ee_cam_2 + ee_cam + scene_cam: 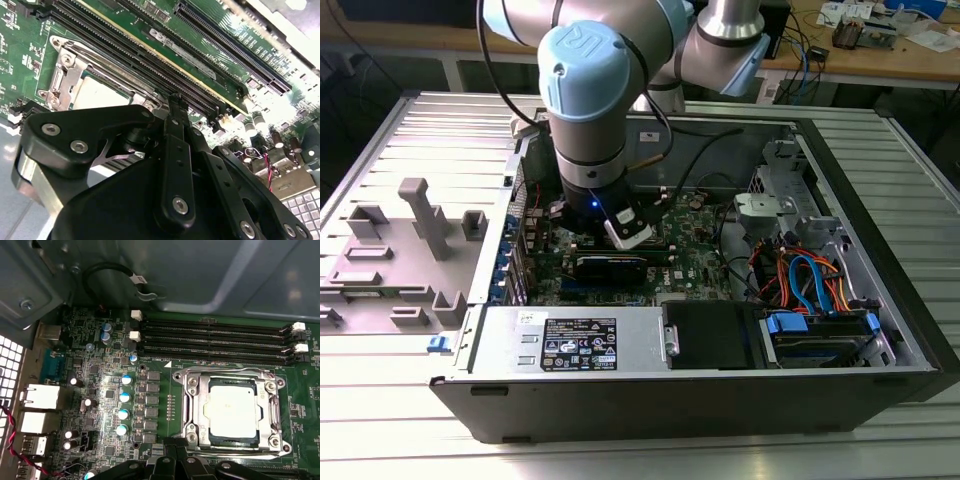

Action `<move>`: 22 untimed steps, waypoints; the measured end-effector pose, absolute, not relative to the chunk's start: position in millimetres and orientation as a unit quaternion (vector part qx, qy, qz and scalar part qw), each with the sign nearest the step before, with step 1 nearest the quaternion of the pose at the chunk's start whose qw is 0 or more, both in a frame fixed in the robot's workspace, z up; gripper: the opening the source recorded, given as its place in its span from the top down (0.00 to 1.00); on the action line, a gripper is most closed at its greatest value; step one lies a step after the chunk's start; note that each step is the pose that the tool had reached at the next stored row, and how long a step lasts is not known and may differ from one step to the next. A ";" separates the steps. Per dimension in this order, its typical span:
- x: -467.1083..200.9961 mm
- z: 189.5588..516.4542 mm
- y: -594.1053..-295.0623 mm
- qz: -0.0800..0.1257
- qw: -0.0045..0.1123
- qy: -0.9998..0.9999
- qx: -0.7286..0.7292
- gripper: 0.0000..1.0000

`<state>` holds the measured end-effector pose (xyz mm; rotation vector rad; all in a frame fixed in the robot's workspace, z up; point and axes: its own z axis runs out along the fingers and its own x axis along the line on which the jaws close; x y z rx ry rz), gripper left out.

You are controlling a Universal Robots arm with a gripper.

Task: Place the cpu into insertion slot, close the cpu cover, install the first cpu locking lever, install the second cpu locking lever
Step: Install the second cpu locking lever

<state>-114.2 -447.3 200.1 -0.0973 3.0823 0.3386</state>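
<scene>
The cpu (pixel 232 410) lies flat in the insertion slot (pixel 274 444), its silver-grey top facing up. The cpu cover (pixel 227 374) is down around it, and the chip shows through the square cut-out. Thin metal levers (pixel 186 412) run along the sides of the frame; I cannot tell whether they are hooked. My gripper (pixel 176 461) hovers just beside one edge of the socket, its black fingers together with nothing between them. In the second wrist view the gripper (pixel 174 102) points at the board beside the cpu (pixel 97 95) and its cover (pixel 70 62). In the exterior view the gripper (pixel 620 235) is low inside the open computer case.
Long black memory slots (pixel 215 340) run beside the socket, close to the case wall. Capacitors (pixel 123 397) and rear ports (pixel 40 397) stand on the socket's other side. Coloured cables (pixel 810 280) and a drive cage crowd the exterior view's right. A grey fixture (pixel 420 220) sits outside the case.
</scene>
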 end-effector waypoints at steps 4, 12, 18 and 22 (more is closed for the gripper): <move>-114.3 199.3 -446.7 0.110 0.020 0.993 -0.028 0.89; -114.3 198.3 -446.0 0.106 0.020 0.994 -0.025 0.89; -114.2 209.3 -446.0 0.106 0.020 0.994 -0.025 0.89; -114.3 214.3 -446.0 0.107 0.020 0.994 -0.025 0.89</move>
